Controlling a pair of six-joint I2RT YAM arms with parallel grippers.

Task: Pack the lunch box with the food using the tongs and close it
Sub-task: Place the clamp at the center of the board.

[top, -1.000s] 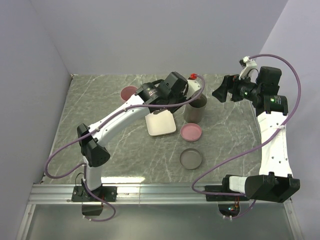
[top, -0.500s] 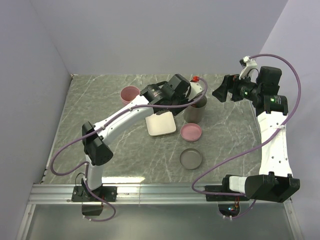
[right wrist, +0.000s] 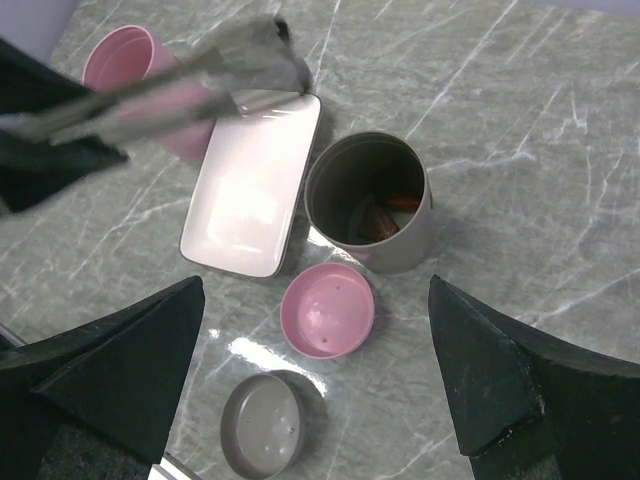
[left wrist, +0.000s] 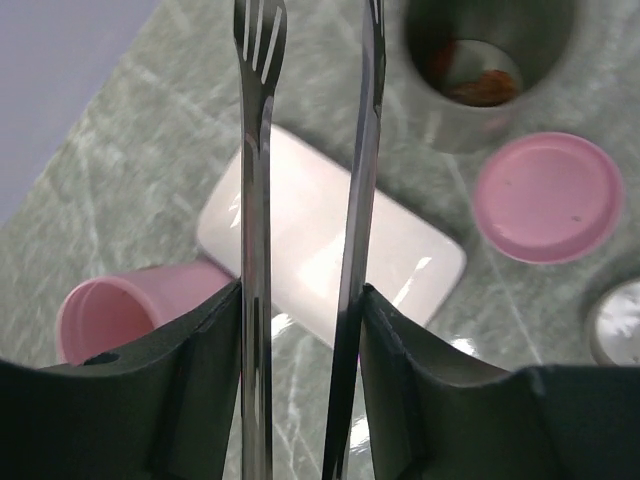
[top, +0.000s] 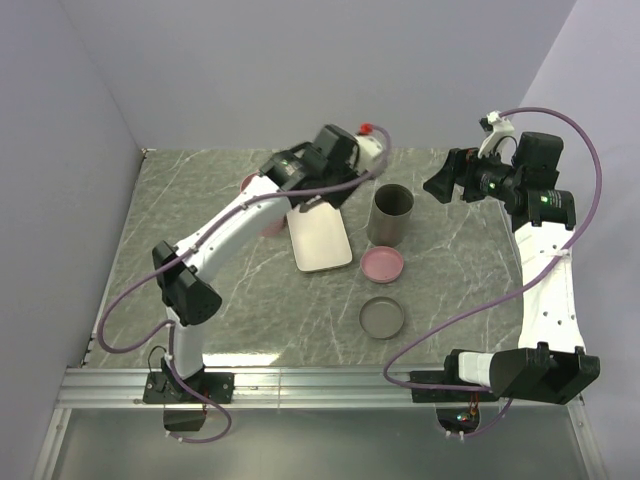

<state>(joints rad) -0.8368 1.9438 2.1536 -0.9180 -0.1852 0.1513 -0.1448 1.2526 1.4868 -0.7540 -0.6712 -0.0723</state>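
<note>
Marbled tabletop point(top: 200, 200) lies below as my left end effector point(left wrist: 300, 300) pinches the tongs point(left wrist: 252, 200), tips apart and empty over the white tray point(left wrist: 410, 250), food point(left wrist: 480, 88) sitting in the grey canister point(left wrist: 470, 125), right end effector point(right wrist: 316, 285) spread wide; I'd put the tongs down next.

No legible text, label, brand or number found. The grey canister point(top: 390, 226) shows a plain wall. The white tray point(top: 320, 242) left of it and the pink lid point(top: 383, 264) just before it appear unmarked, though fine print could go unresolved.
</note>
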